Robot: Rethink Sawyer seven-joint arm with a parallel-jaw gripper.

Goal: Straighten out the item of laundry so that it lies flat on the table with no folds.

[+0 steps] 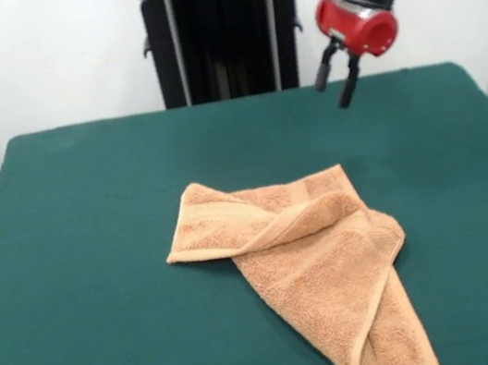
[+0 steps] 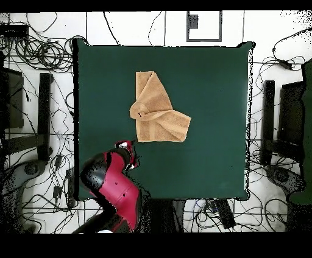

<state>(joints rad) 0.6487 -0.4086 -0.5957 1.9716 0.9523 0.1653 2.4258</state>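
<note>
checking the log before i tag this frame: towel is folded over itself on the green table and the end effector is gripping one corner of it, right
Not quite. The towel is folded over itself on the green table, but the end effector grips nothing: the front view shows it hanging open in the air, well clear of the cloth.

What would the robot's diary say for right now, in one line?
towel: folded, crumpled on table | claw: open, empty, raised away from towel | flattening: not done
</note>
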